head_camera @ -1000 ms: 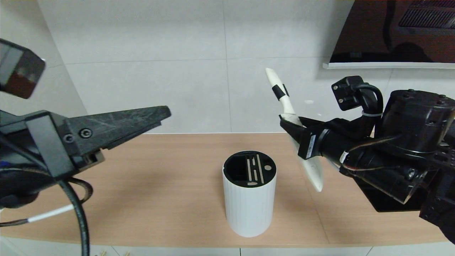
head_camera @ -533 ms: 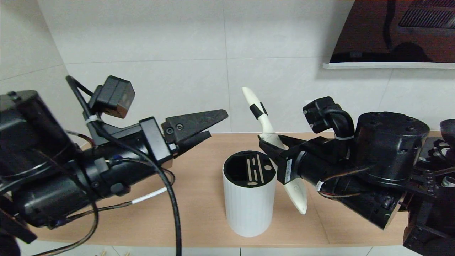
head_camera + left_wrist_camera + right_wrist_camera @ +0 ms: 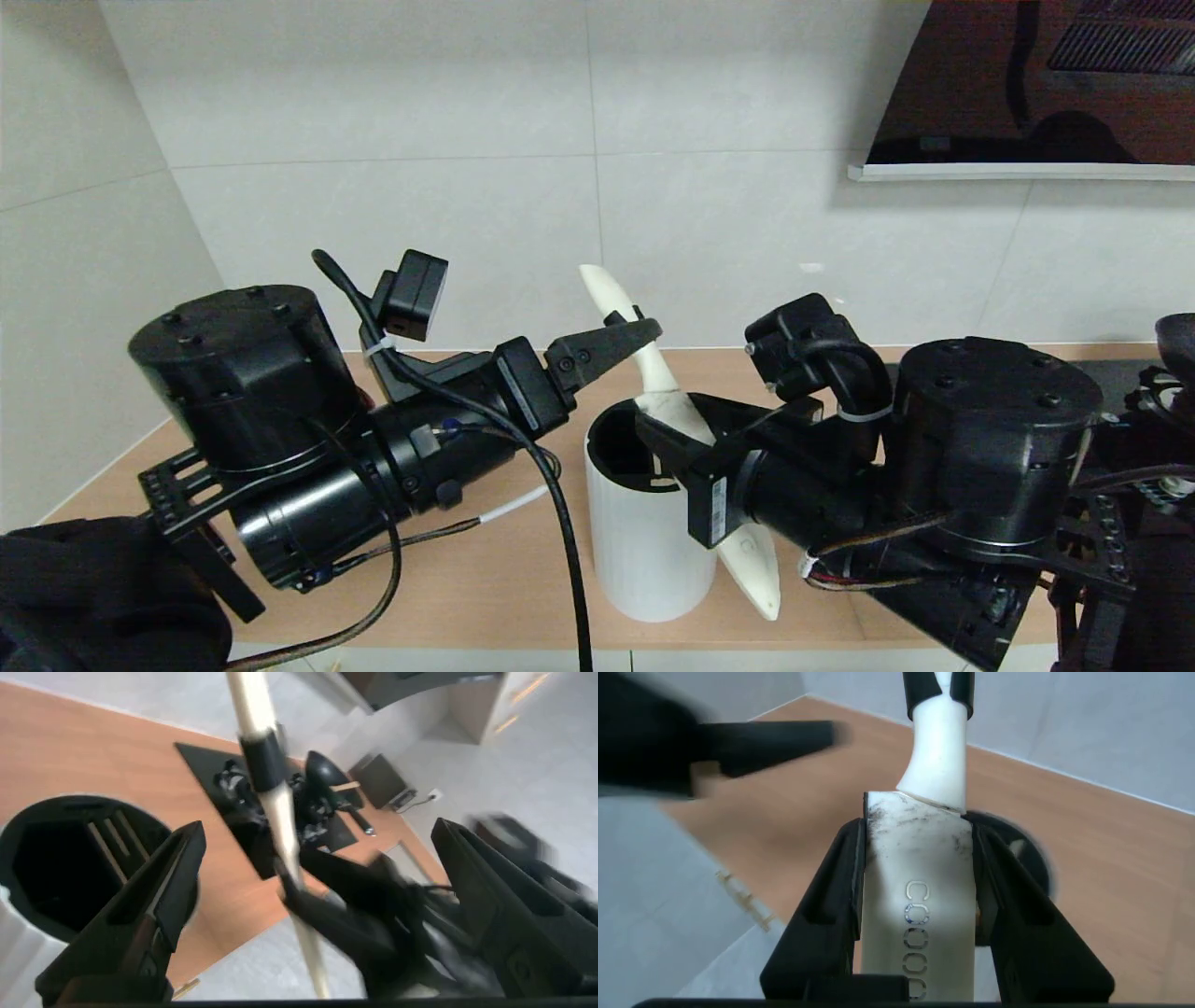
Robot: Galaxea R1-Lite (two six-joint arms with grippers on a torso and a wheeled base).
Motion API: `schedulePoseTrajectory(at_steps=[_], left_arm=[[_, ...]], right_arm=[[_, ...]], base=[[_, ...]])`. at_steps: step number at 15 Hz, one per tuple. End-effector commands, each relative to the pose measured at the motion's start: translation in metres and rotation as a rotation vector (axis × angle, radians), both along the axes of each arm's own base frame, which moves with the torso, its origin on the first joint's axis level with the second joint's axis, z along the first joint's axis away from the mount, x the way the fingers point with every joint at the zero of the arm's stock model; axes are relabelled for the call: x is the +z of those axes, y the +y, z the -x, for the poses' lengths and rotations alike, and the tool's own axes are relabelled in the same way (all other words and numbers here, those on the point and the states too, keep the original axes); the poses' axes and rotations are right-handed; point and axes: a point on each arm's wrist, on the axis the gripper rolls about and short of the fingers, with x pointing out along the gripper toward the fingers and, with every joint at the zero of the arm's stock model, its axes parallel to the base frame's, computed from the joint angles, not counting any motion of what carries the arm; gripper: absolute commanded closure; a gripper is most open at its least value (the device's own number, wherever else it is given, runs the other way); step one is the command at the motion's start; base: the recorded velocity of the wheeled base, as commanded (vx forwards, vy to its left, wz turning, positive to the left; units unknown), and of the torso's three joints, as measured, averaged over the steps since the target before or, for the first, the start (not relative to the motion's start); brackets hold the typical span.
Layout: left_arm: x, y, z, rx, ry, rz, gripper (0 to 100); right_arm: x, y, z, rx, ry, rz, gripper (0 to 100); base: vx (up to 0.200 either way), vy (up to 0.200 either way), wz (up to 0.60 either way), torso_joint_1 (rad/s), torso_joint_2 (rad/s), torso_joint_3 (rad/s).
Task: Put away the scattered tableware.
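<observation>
A white knife point(image 3: 658, 378) with a black band on its handle is tilted, handle up and blade down, in front of the white cylindrical holder point(image 3: 644, 551) with a black slotted top. My right gripper point(image 3: 667, 434) is shut on the knife's middle point(image 3: 920, 896). From the left, my left gripper point(image 3: 616, 341) stands open at the upper handle. In the left wrist view the banded handle point(image 3: 266, 775) sits between its spread fingers point(image 3: 163, 896), above the holder point(image 3: 65, 859).
A wooden table point(image 3: 485, 579) runs along a tiled wall. A black mat with dark utensils point(image 3: 308, 775) lies on its right side. A dark panel point(image 3: 1027, 84) hangs at the upper right. The table's front edge is close below the holder.
My right gripper has carried the knife left and lower, to the holder's rim. My left arm has swung in from the left and its open fingers now straddle the knife's handle.
</observation>
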Motion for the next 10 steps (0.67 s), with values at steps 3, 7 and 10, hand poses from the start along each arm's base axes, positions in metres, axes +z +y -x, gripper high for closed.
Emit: schedulePoseTrajectory(at_steps=[3,7,10], left_arm=[[-0.006,-0.003,-0.004,0.005,0.005,-0.005,0],[-0.010,-0.004,-0.008,0.037,-0.006,-0.034,0],[-0.008,-0.004,-0.008,0.039,-0.027,-0.015,0]], right_arm=[[-0.003,0.005,0.008,0.030,0.007,0.010,100],[-0.006,0.007,0.013,0.047,0.013,0.019,100],[-0.009,0.009,0.018,0.063,0.017,0.027,100]], base=[[0.000,0.000,0.00,0.000,0.00,0.000],[0.000,0.000,0.00,0.000,0.00,0.000],[0.000,0.000,0.00,0.000,0.00,0.000]])
